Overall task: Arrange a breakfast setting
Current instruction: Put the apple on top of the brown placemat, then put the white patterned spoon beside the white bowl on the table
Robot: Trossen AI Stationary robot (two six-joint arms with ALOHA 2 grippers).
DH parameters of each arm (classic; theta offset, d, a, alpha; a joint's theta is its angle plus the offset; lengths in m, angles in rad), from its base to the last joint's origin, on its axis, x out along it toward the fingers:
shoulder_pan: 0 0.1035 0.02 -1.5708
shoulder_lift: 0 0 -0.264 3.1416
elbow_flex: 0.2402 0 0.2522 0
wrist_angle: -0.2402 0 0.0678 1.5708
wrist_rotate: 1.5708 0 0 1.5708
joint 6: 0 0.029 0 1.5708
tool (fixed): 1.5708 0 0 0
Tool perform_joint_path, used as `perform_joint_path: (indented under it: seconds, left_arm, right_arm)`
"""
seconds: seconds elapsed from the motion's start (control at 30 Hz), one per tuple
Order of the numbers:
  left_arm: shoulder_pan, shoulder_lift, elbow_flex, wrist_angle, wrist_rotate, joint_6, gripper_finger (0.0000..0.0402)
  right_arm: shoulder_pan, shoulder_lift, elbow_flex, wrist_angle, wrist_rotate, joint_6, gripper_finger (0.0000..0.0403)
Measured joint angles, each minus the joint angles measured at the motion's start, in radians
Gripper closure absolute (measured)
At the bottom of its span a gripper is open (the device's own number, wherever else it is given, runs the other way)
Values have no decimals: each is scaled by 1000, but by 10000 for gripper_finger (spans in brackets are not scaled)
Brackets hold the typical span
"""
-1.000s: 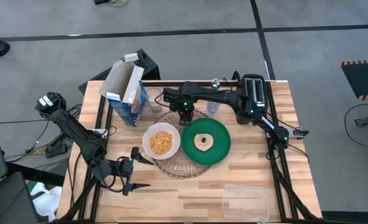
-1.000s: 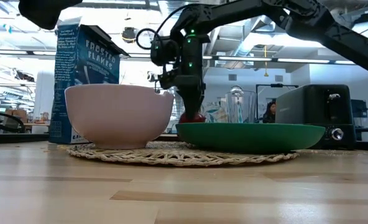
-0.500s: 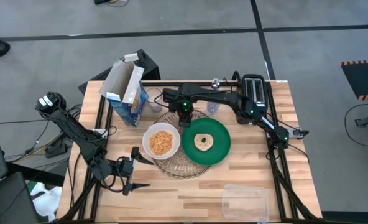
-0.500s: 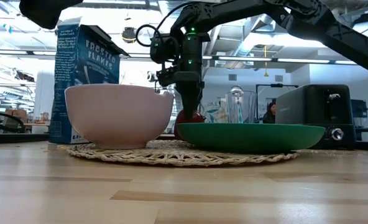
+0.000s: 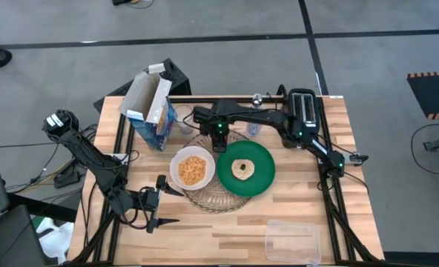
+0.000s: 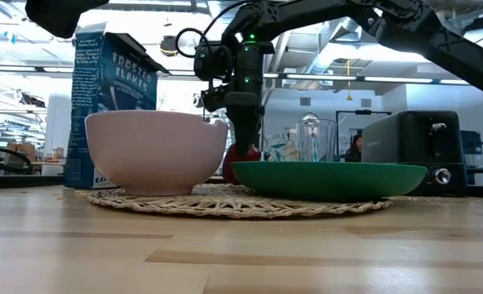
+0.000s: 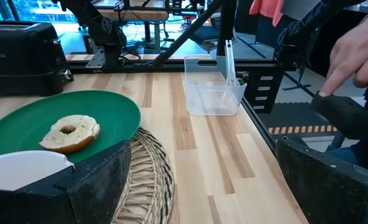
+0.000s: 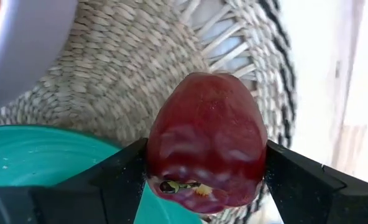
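Note:
My right gripper (image 5: 219, 139) points down over the far edge of the round wicker mat (image 5: 205, 199) and is shut on the small red apple (image 8: 206, 140). In the low view the apple (image 6: 238, 160) shows between the white bowl (image 6: 156, 151) and the green plate (image 6: 327, 180). The bowl (image 5: 192, 168) holds cereal, and the bagel (image 5: 243, 168) lies on the plate (image 5: 262, 184); both stand on the mat. The blue-and-white cereal box (image 5: 151, 111) stands open at the far left. My left gripper (image 5: 164, 202) is open and empty near the table's near left. I cannot make out the spoon. My right gripper pinches the apple between its two fingers (image 8: 112, 177), one on each side of its widest part (image 8: 159, 149). The fingers come from above, pointing down. The apple sits upright just over the mat's far edge; whether it touches the mat I cannot tell.
A black toaster (image 5: 303, 107) stands at the far right, a clear glass (image 5: 253, 127) beside it and a clear plastic tub (image 5: 292, 241) at the near right. A person's hand (image 7: 352, 50) shows beyond the table in the left wrist view.
My right gripper has carried the apple a little toward the table's left edge, from behind the plate's rim to the gap between bowl and plate. It has stayed shut on the apple and pointing down.

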Motion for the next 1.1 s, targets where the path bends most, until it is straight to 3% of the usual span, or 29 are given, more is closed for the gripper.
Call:
perform_joint_path:
  seconds: [0.17,0.4,0.73,1.1]
  left_arm:
    - [0,0,0,0,0,0,16]
    - [0,0,0,0,0,0,16]
    - [0,0,0,-1,1,0,16]
    - [0,0,0,-2,1,0,16]
  right_arm:
    - [2,0,0,-2,-57,5,62]
    - [8,0,0,14,-49,6,30]
    - [8,-23,5,28,-49,-21,29]
    - [22,-142,15,-8,-46,-16,29]
